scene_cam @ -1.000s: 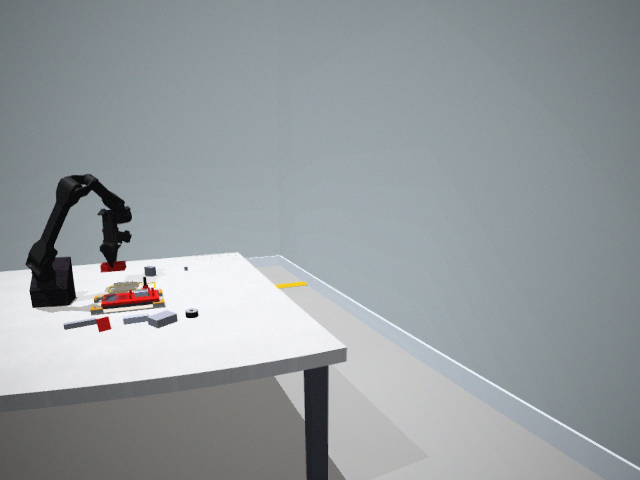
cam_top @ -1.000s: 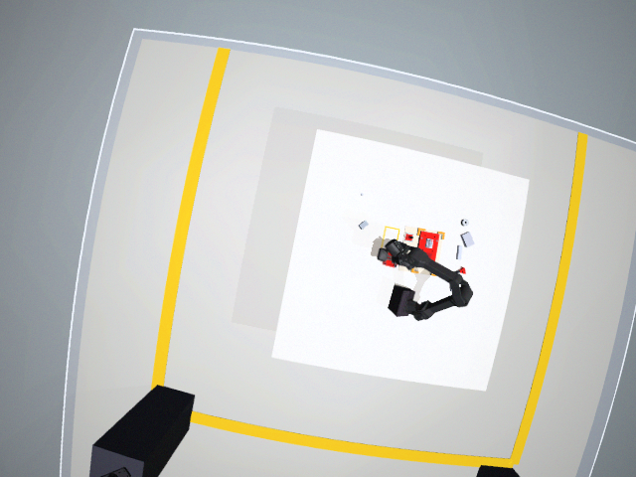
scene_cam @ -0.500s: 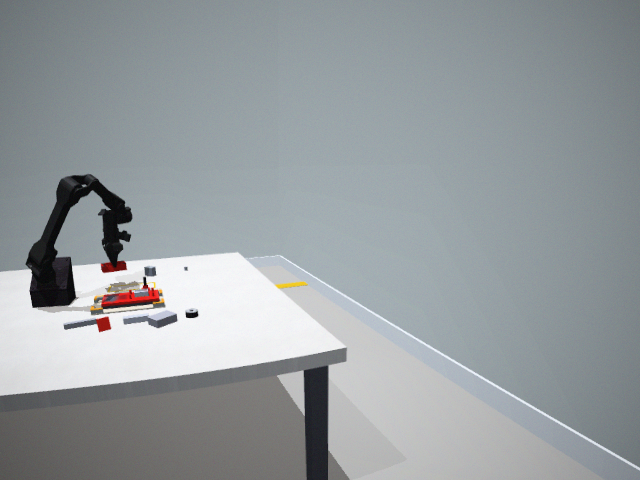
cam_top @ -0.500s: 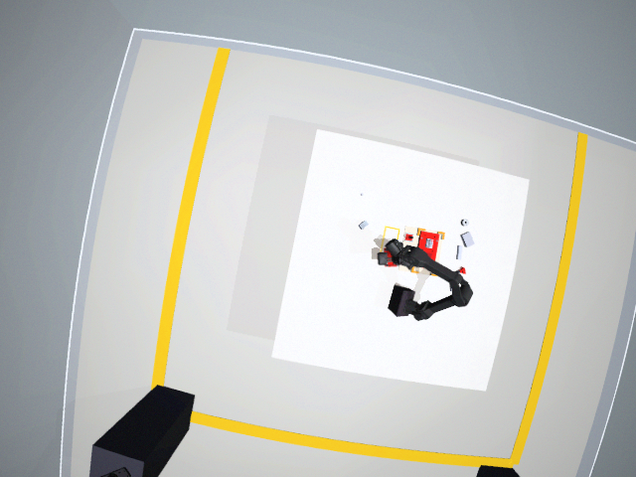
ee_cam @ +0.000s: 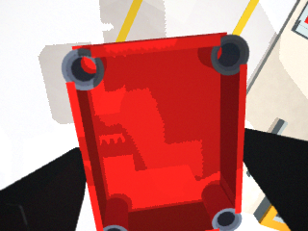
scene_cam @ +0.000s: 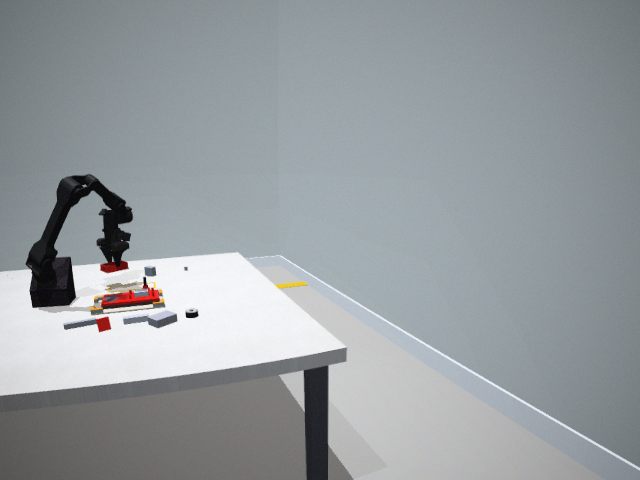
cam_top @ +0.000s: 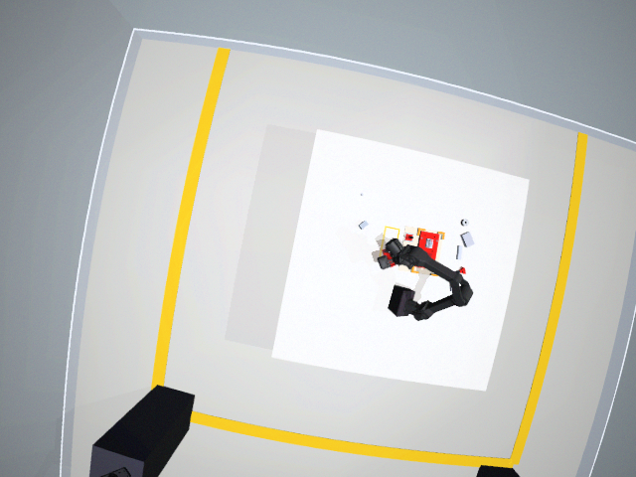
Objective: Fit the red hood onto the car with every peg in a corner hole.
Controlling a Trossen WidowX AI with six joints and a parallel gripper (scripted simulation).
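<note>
The red hood (cam_top: 389,258) (scene_cam: 114,267) (ee_cam: 178,111) hangs above the table, its hollow side with grey-ringed corner bosses facing the wrist camera. My gripper (cam_top: 389,254) (scene_cam: 114,262) (ee_cam: 163,146) is shut on the hood, a black finger against each long side. In the wrist view the hood looks slightly turned. The red chassis (cam_top: 432,237) (scene_cam: 113,300) sits in the jig (cam_top: 441,236) (scene_cam: 129,310), to the right of the gripper in the top view. The grey engine block (cam_top: 429,242) (scene_cam: 141,293) is on its deck. The pegs are too small to make out clearly; the arm partly covers the chassis.
A yellow outline (cam_top: 392,227) (ee_cam: 129,21) lies beside the jig. A small red part with a black post (cam_top: 408,237) (scene_cam: 145,284) stands between them. Beyond the chassis lie a grey block (cam_top: 466,238) (scene_cam: 162,318), a dark ring (cam_top: 464,222) (scene_cam: 191,313), a bar (cam_top: 459,251) and a red piece (scene_cam: 103,323).
</note>
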